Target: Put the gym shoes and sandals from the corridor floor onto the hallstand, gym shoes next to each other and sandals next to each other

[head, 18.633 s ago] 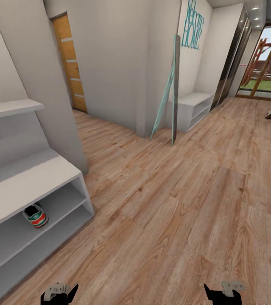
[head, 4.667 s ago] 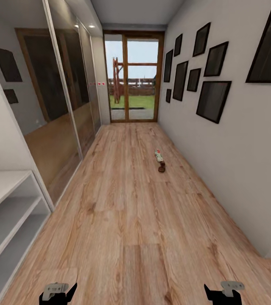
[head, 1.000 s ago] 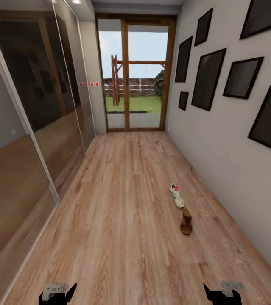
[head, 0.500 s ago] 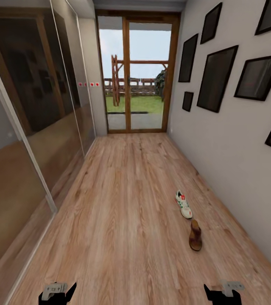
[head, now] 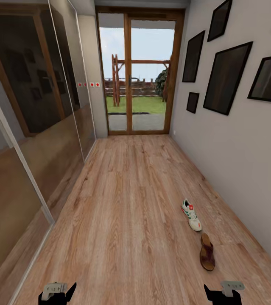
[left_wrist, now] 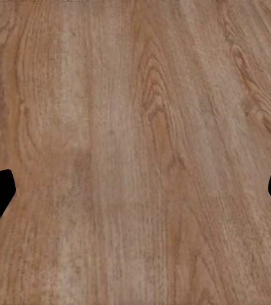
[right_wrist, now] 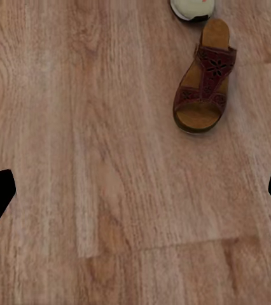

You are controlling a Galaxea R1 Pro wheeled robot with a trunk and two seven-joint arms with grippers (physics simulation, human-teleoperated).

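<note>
Head view frames a long corridor seen from the robot's height, looking forward and down. Nearest, at the lower edge, the left gripper (head: 58, 292) and right gripper (head: 223, 291) are seen as dark fingertips with grey bodies, both empty and hanging over the corridor floor (head: 122, 220). In each wrist view the two dark fingertips sit at opposite edges of the picture with bare wood between them, so both sets of jaws are judged to be spread wide.

Just ahead of the right gripper, one brown sandal (head: 207, 252) lies flat on the planks, near the right-hand wall. In the right wrist view the same sandal (right_wrist: 204, 77) is shown from above, its patterned strap and tan footbed plain to see. Just beyond it, close but not clearly touching, one white gym shoe (head: 191, 214) with green stripes and a red tongue label lies on the floor; only its pale end (right_wrist: 191, 9) is caught in the right wrist view, the rest being cut off.

The step in hand is judged to be the approach to the footwear; nothing is held. The next move is likely to call for the right arm to be lowered over the sandal and closed on it.

Further off, mirrored wardrobe doors (head: 37, 110) line the left side, dark picture frames (head: 227, 78) hang on the right wall, and a glazed door (head: 137, 76) closes the far end.
</note>
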